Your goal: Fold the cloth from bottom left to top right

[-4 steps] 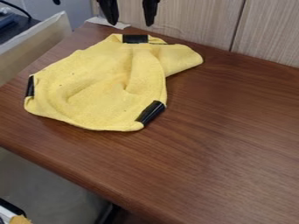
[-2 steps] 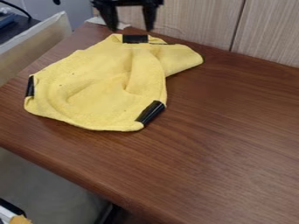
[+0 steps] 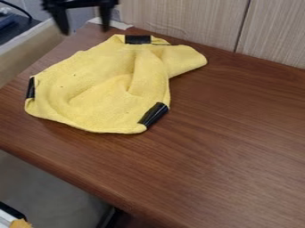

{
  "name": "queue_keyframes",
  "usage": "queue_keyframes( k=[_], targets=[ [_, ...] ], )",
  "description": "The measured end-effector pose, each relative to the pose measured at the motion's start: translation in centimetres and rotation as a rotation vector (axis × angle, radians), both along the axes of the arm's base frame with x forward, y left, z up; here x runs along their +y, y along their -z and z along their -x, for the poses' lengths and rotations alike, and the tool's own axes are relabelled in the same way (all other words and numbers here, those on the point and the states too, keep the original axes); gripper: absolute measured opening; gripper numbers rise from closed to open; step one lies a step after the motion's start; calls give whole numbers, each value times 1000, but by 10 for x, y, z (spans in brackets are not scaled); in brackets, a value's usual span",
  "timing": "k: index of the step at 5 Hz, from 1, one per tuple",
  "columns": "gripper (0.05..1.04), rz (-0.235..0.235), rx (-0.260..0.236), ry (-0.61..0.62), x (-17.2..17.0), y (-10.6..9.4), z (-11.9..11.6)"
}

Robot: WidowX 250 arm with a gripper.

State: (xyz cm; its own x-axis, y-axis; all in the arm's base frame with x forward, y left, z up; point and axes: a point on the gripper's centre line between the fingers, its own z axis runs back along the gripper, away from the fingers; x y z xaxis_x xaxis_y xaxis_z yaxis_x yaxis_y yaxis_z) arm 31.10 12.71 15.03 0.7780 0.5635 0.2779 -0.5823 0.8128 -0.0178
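The black gripper hangs at the upper left, above the table's back left part, with its two fingers spread apart and nothing between them. Below it and to its right, not touching it, a yellow cloth lies rumpled on the brown table. Black tape marks the cloth at its left, top and lower right corners. A ridge runs down the cloth's upper middle, and its upper right part sticks out as a rounded lobe.
A wood-panelled wall stands along the table's back edge. Left of the table is a pale bin or box edge. The table's front edge slants down toward the lower right.
The gripper has moved left, from above the cloth's top corner to the upper left. The cloth has not moved.
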Motion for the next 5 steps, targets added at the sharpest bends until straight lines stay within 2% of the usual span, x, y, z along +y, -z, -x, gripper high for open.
queue_keyframes(
  k=[1, 2, 3, 4, 5],
  targets=[
    [1001, -72, 39, -131, 30, 6, 18],
    [1001, -83, 62, -209, 49, 20, 37],
    [1001, -31, 105, -227, 59, 42, 50],
    [1001, -6, 143, -236, 72, 66, 67],
    [1001, 39, 191, -232, 78, 87, 75]
  ],
)
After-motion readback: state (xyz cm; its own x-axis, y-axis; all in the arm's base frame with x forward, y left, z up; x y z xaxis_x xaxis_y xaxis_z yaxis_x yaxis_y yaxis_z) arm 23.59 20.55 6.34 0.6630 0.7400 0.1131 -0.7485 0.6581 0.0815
